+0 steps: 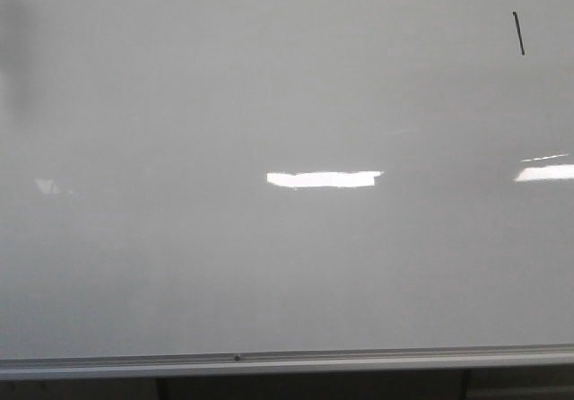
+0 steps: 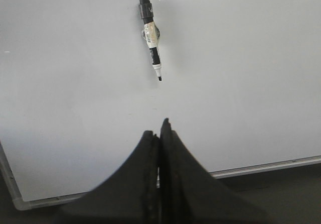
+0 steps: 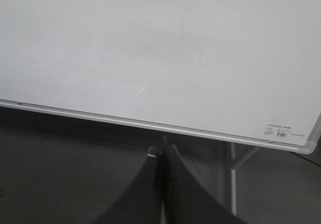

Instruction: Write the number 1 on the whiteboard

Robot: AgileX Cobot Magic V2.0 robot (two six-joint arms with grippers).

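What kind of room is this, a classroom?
Maybe a classroom or office. A big glossy white whiteboard with a silver frame fills the front view, with a short black marker stroke on it, and the left wrist view shows a black-and-white marker pen.

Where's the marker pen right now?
The marker lies on the whiteboard, seen in the left wrist view, beyond the shut left gripper, uncapped and held by neither arm.

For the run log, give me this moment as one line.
number 1: drawn | marker: on whiteboard | left gripper: shut | right gripper: shut
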